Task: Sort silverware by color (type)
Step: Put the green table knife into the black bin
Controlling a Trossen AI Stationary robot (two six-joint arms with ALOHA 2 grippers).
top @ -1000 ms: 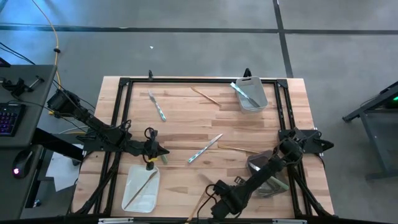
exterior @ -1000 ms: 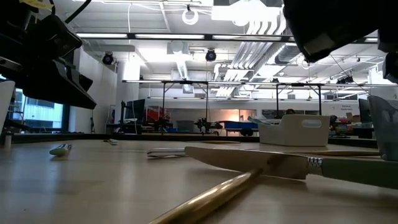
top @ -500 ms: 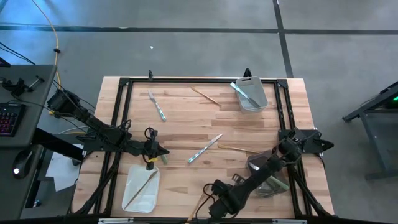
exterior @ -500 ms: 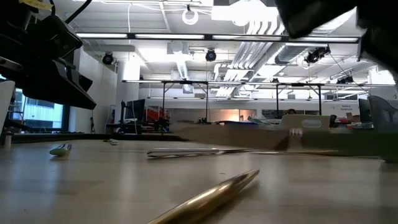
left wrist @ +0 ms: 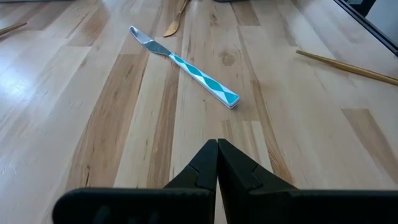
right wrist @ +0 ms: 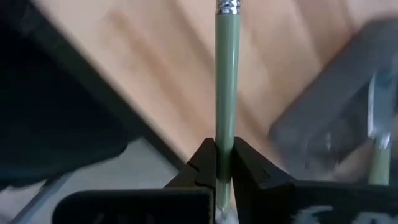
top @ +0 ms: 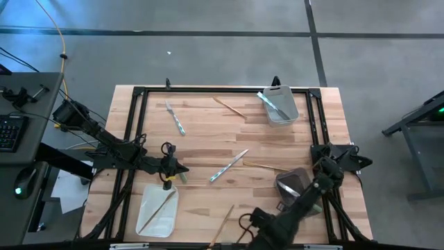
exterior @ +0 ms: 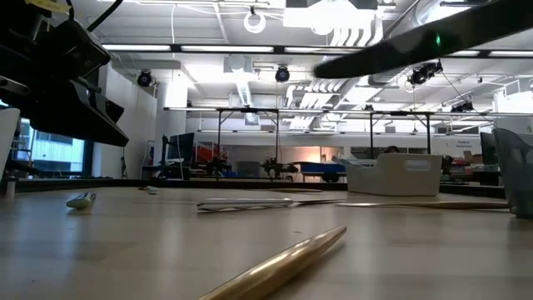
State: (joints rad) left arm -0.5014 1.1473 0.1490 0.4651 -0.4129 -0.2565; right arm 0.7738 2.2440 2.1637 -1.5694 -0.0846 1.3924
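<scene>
Right gripper (right wrist: 224, 163), clamping slim pale-green-handled utensil (right wrist: 226, 74) near table's five o'clock edge, needing level carrying to grey plastic tray (top: 291, 184) at four o'clock; left gripper (left wrist: 217, 163) waiting pinched together.

Three trays (top: 158, 212), three blue-handled pieces (top: 228, 166) (one binned), four gold pieces (top: 223, 222)

The wooden table (top: 208, 139) carried three trays — a pale one (top: 158, 210) near the front left, a clear one (top: 281, 105) at the back right, a grey one (top: 291, 184) at the front right. A keyboard (top: 7, 132) and mouse (top: 23, 182) sat on the side desk (top: 35, 104).
</scene>
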